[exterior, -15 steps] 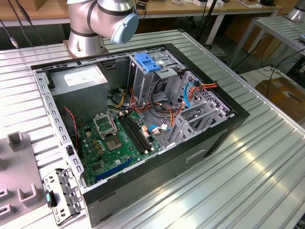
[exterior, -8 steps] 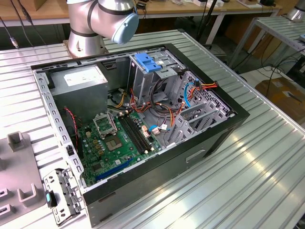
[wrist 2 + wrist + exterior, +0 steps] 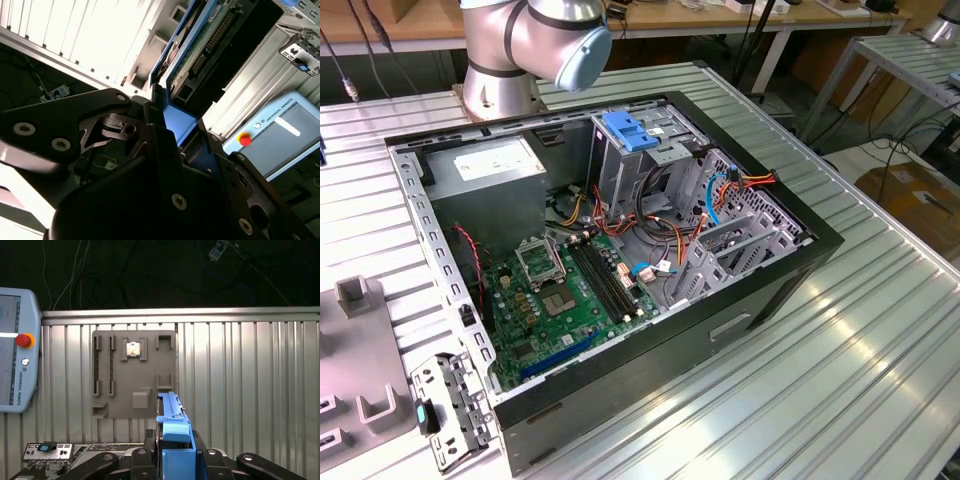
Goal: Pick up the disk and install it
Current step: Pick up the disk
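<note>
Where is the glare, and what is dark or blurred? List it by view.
Exterior view: glare streaks along the table ribs, while the case is evenly lit. Second wrist view: the table is blown out white, and the dark jaws, close up and soft, are shut on the disk. First wrist view: bright ribs, black background beyond.

You're seeing small lettering running along the control tablet [image 3: 15, 360]; the white sticker [image 3: 492, 157] on the grey box [image 3: 485, 200] is showing nothing readable.

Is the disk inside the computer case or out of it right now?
Out. In the first wrist view the disk sits clamped in the claw, with the ribbed table behind it.
</note>
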`<state>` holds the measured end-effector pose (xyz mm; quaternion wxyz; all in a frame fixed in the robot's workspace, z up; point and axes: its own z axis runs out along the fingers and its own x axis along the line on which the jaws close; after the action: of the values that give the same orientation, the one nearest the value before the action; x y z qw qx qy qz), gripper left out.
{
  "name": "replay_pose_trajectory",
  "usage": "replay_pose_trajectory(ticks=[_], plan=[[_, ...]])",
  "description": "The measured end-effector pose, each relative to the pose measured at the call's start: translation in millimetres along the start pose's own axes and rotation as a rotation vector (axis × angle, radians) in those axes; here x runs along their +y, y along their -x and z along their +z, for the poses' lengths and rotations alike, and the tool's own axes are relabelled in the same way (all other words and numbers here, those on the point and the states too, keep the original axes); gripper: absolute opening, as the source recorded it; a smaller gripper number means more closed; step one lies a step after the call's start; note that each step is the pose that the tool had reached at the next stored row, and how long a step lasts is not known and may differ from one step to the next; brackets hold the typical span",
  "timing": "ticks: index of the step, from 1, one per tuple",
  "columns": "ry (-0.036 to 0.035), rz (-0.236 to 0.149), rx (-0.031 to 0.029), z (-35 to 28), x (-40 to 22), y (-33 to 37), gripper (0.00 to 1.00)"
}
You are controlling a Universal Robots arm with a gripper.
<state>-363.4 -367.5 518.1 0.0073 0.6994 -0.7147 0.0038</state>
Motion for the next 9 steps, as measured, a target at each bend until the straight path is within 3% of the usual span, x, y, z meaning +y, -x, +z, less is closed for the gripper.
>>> replay_pose_trajectory(ticks=[9], plan=[[0.0, 0.0, -0.0001, -0.1, -15.3, 0.3, 0.37]])
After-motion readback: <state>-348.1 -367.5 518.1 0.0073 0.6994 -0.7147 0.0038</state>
